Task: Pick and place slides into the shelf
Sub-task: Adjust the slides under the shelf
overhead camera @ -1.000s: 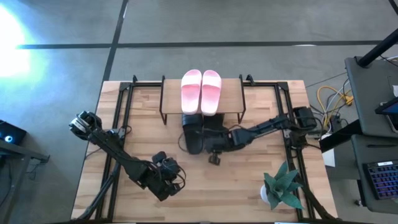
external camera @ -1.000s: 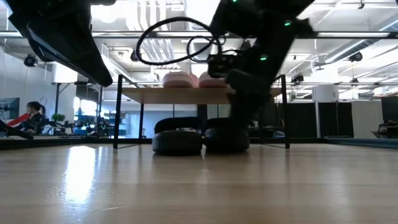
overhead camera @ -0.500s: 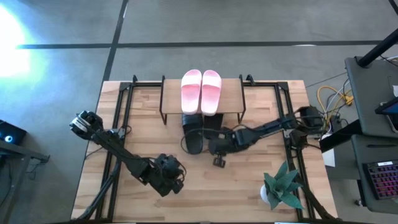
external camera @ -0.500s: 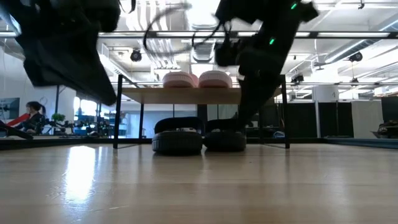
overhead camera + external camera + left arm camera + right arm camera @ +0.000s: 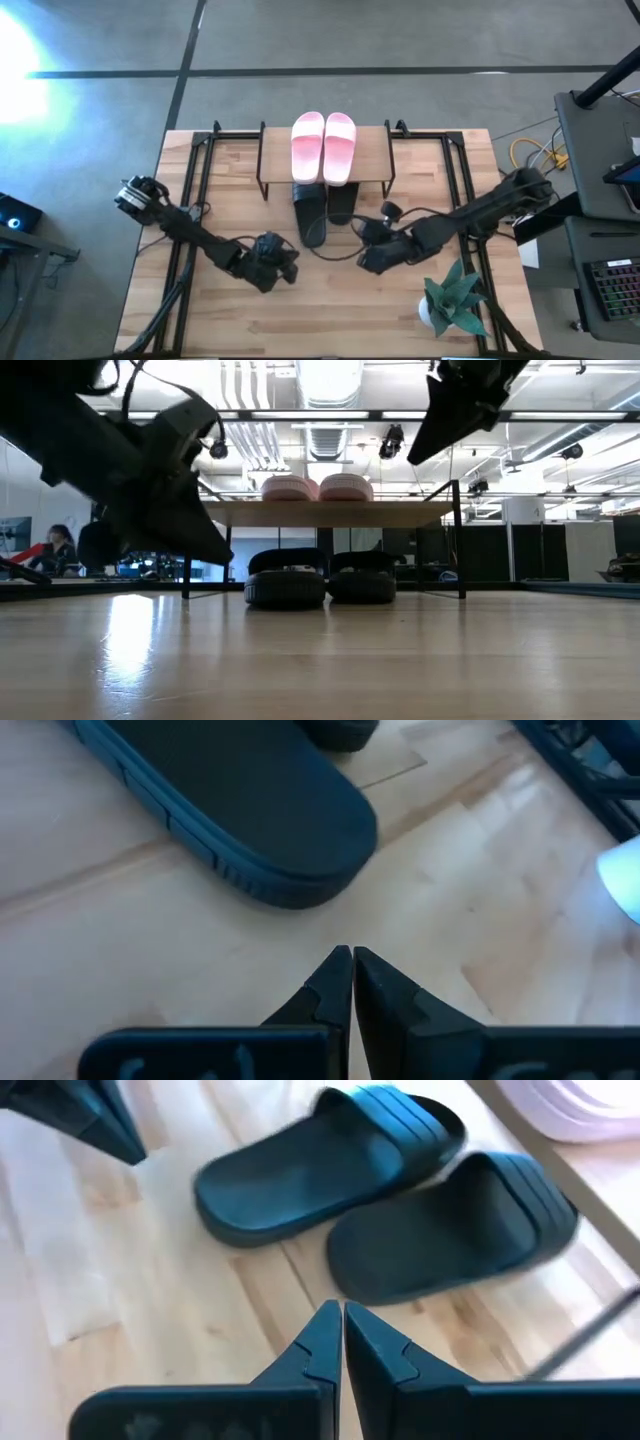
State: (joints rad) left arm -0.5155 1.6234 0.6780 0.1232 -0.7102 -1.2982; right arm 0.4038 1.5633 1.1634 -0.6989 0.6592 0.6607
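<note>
Two light pink slides (image 5: 323, 145) lie side by side on the shelf's wood top (image 5: 375, 150). Two black slides (image 5: 311, 214) (image 5: 341, 204) rest on the table with their toe ends under the shelf's front edge; the low view shows them (image 5: 286, 582) (image 5: 362, 580) between the shelf's legs. My left gripper (image 5: 352, 952) is shut and hangs low, near-left of the left black slide's heel (image 5: 300, 840). My right gripper (image 5: 342, 1308) is shut and raised, near-right of both black slides (image 5: 450, 1230). Neither touches a slide.
A potted plant (image 5: 455, 300) stands at the table's near right corner. Black metal frame rails (image 5: 200, 170) run along both sides of the table. A dark cable (image 5: 335, 252) on my right arm loops in the air between the grippers. A person (image 5: 50, 545) sits far off in the room.
My right gripper has drawn back from the black slides toward the table's near right and risen, turning as it went. My left gripper has sunk and moved toward the black slides, rolling. Both have stayed shut. The slides lie where they were.
</note>
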